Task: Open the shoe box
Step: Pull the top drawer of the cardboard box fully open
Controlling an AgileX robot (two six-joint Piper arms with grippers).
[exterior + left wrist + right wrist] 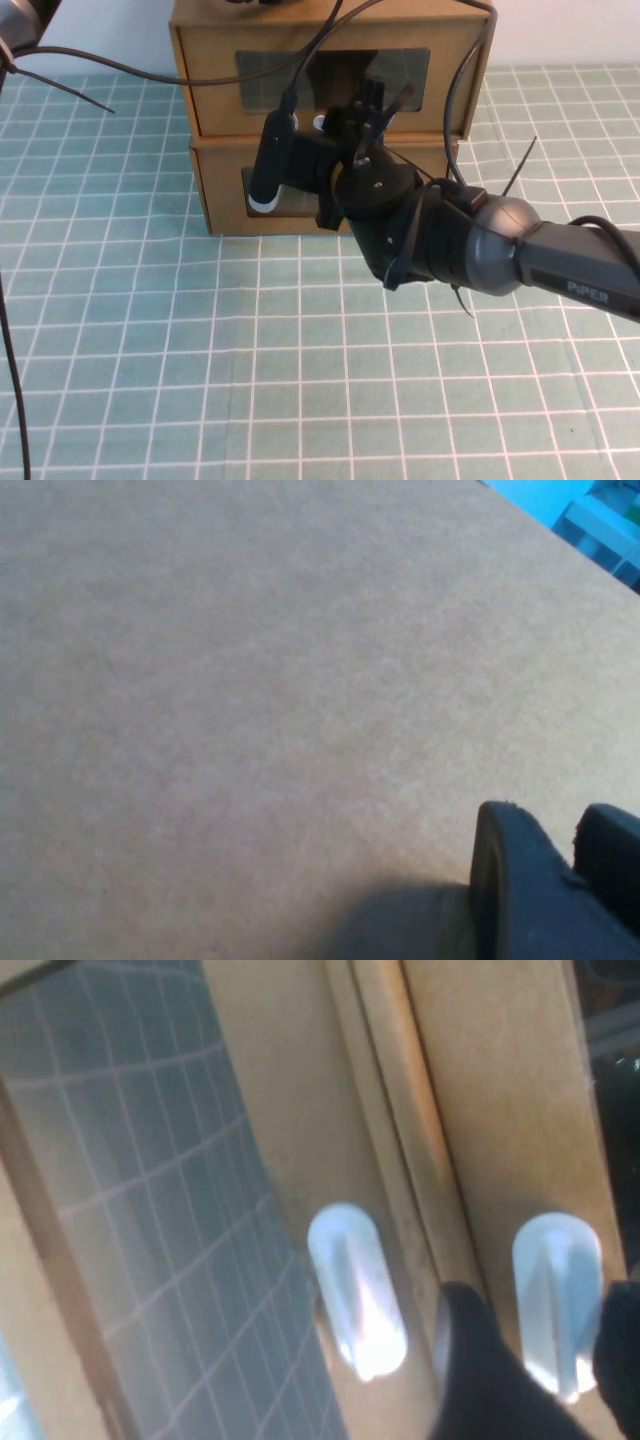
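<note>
Two brown cardboard shoe boxes with front windows are stacked at the back, an upper box (210, 60) on a lower box (215, 190). My right gripper (335, 125) reaches in from the right against their fronts. In the right wrist view the right gripper (545, 1295) has one dark finger on each side of a white handle (555, 1290), beside the seam between the boxes. A second white handle (355, 1290) sits free next to a window (150, 1210). My left gripper (572, 825) rests on plain cardboard (250, 680), fingers nearly together, holding nothing.
The boxes stand on a green mat with a white grid (200, 380). Black cables (120, 65) trail across the back left and over the upper box. Only a corner of the left arm (18, 25) shows in the high view.
</note>
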